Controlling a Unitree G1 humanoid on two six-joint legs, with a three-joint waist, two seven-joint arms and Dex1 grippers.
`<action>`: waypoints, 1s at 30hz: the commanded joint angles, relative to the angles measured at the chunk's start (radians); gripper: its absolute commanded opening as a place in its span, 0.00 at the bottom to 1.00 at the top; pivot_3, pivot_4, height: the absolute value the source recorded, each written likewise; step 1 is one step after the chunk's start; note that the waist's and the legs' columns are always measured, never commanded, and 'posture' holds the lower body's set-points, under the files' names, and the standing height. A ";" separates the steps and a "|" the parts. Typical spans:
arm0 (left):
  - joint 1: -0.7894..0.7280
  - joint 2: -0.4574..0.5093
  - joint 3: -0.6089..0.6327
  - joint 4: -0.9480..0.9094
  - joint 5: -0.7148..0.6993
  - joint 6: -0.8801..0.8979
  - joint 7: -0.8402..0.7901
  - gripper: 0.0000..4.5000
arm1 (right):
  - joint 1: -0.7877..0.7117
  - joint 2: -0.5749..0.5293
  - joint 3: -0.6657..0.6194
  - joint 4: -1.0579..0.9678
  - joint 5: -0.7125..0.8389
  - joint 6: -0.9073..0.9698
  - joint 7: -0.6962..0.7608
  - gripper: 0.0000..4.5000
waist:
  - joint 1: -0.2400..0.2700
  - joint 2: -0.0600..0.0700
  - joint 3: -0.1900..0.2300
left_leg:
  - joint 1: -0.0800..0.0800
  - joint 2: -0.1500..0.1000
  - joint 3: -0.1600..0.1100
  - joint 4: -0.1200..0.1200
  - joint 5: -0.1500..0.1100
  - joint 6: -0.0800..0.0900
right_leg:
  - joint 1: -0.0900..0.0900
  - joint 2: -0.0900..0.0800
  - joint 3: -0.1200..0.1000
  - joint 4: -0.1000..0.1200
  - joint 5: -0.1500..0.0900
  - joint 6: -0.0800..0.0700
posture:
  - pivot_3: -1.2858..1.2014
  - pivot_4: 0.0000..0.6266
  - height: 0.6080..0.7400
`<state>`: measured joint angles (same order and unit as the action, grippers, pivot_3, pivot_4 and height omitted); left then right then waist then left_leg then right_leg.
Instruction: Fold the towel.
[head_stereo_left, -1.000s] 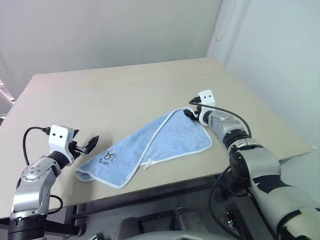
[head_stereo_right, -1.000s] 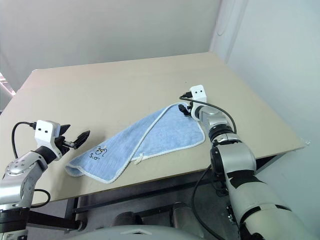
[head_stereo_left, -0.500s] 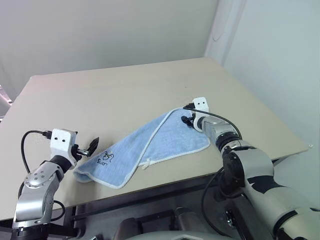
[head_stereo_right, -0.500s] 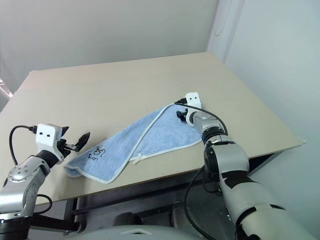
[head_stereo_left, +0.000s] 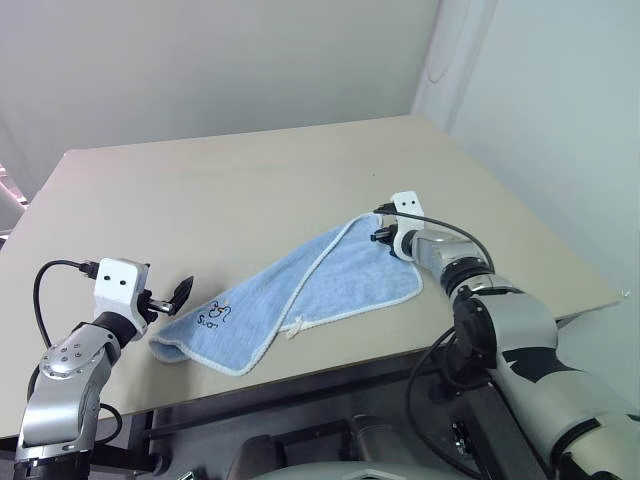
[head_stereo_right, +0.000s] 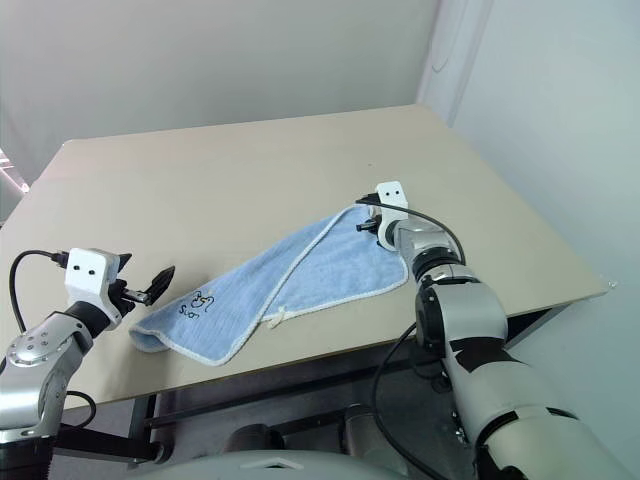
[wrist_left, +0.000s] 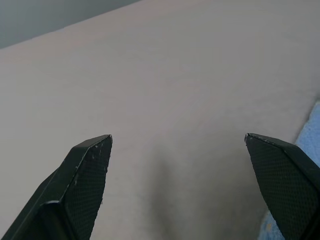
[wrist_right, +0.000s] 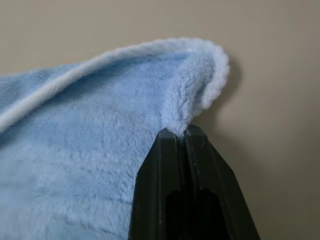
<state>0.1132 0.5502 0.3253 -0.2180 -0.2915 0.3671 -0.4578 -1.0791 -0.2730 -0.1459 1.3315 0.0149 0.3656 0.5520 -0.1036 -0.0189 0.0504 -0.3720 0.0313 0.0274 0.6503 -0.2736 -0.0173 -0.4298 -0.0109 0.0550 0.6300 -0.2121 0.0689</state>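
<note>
Light-blue plush towel with white stitched trim (head_stereo_left: 300, 285) lies loosely doubled on the tan wooden table (head_stereo_left: 220, 190), slanting from its logo end near the left gripper (head_stereo_left: 181, 292), whose fingers stand wide over bare wood, to its far corner. The right gripper (head_stereo_left: 383, 235) is pinched tight on that corner. Best to lift just enough to clear the nap, then carry the corner across toward the logo end, keeping the edges aligned.
</note>
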 joint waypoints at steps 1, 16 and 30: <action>-0.028 0.024 -0.002 -0.005 0.009 -0.013 -0.017 1.00 | -0.009 -0.034 0.054 -0.073 -0.011 0.150 0.147 0.01 | 0.000 0.000 0.000 | 0.000 0.000 0.000 0.000 0.000 0.000 | 0.000 0.000 0.000 0.000 0.000 0.000 | 0.52 0.00 0.92; -0.083 0.051 -0.016 0.077 0.013 -0.042 -0.088 1.00 | 0.295 -0.189 0.187 -0.858 0.092 0.703 0.345 0.01 | 0.009 0.000 0.000 | -0.001 0.000 -0.001 0.000 0.000 0.000 | 0.000 0.000 -0.001 0.000 -0.002 0.003 | 0.52 0.00 0.92; -0.124 0.048 -0.029 0.137 0.029 -0.065 -0.103 1.00 | 0.306 -0.242 0.152 -0.882 0.136 0.617 0.247 0.62 | 0.008 0.000 0.000 | -0.001 -0.001 0.000 0.001 0.000 0.000 | -0.001 0.000 -0.001 -0.001 -0.002 0.002 | 0.52 0.00 0.92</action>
<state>0.0038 0.5857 0.2878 -0.0755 -0.2645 0.3214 -0.5600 -0.7531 -0.4969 0.0267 0.4845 0.1370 1.0020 0.7934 -0.0955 -0.0185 0.0505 -0.3731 0.0308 0.0270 0.6510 -0.2736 -0.0174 -0.4304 -0.0111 0.0539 0.6287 -0.2141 0.0712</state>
